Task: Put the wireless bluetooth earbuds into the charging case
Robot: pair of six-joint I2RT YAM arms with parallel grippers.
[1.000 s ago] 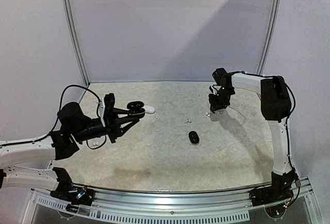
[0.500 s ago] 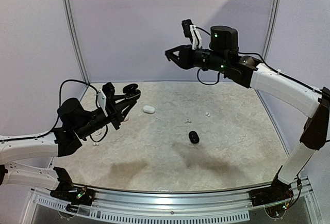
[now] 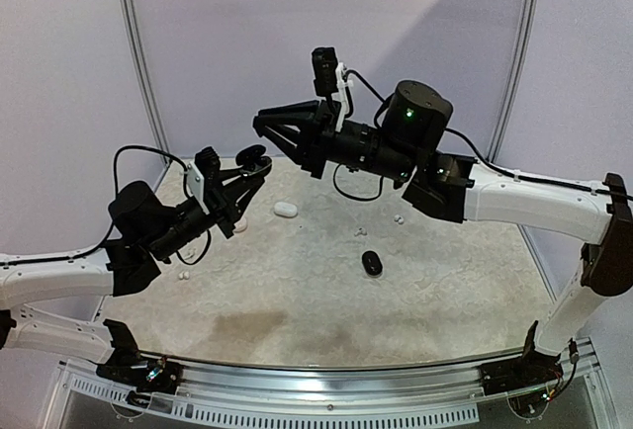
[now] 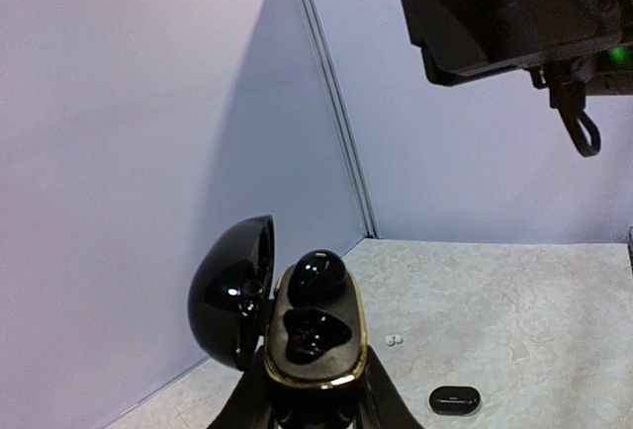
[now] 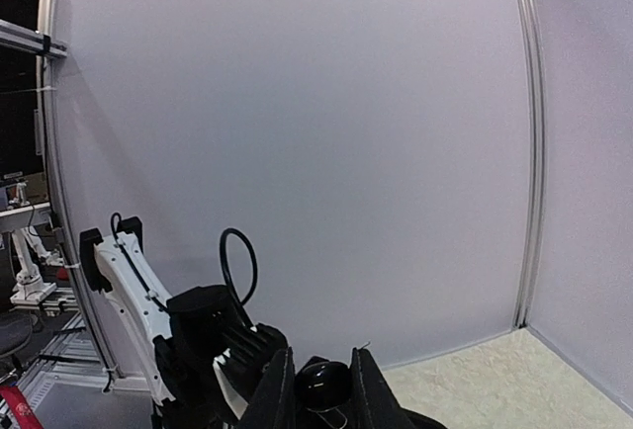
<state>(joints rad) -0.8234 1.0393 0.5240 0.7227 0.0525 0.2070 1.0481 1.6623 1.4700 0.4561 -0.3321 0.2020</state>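
The left hand [image 3: 247, 168] grasps the open charging case [image 4: 312, 350] aloft. One black earbud [image 4: 316, 276] is seated and the neighbouring socket is empty. The right hand [image 3: 263, 123], just above the case, is clenched on what appears to be the second earbud [image 5: 321, 382], not yet inserted.

Gloss on the shells, matt all around.
The open charging case [image 4: 315, 335] is glossy black plastic with a gold, metallic-looking rim; the black earbud [image 4: 316, 276] in its far well shines the same, as does a 2nd black earbud [image 5: 321, 382] held higher than the case. Under the case the table [image 4: 514, 300] looks like matt, pale marbled stone. Behind it the wall panels [image 4: 148, 103] are smooth matt lilac, joined by a silvery metal strip [image 4: 331, 103].
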